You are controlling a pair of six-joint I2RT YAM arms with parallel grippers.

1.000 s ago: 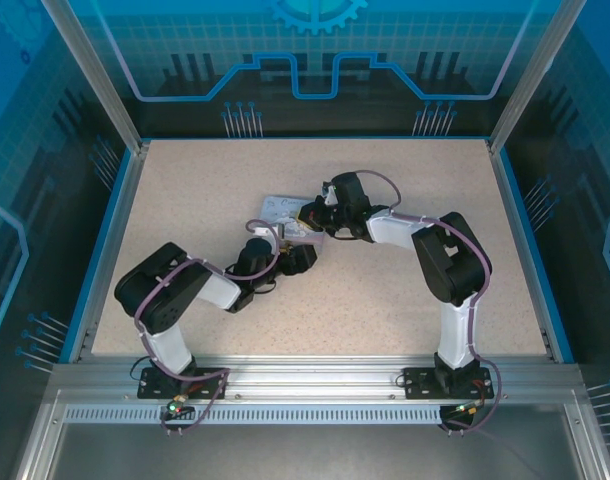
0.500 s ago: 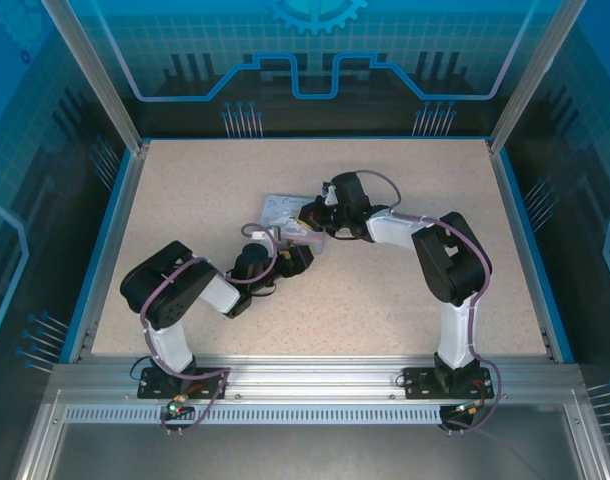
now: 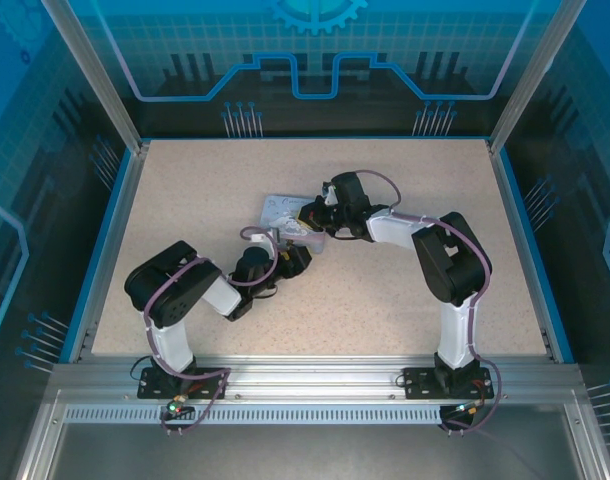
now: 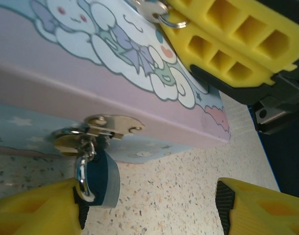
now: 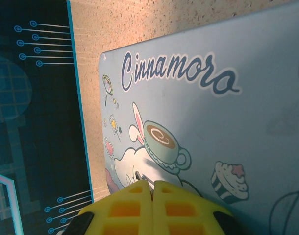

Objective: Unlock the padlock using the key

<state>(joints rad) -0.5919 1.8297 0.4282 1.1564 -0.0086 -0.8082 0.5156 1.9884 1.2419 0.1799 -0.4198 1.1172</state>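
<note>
Padlock hangs by its silver shackle from the brass hasp on the front wall of the cartoon tin, blue body dangling just above the speckled bench. Left hand is released: yellow fingers stand well apart on either side of the lock, with the lock right up against the left-side finger (can't tell if it's actually touching) and the other finger well clear of it. Nothing gripped there. Right hand is clenched, pads pressed flat together, hovering over the tin lid near the printed lettering. In the left wrist view its fingertips sit above the lid's top edge, with the key pinched in them: silvery head and a small split ring stick out of the tips, blade hidden between the pads. Key is above and right of the hasp, apart from the padlock, not in the keyhole. Keyhole itself isn't visible from any angle. Top view: tin sits mid-bench, slightly left of centre, both hands converged on its near-right end, left arm reaching in from the near left, right arm from the near right.
</note>
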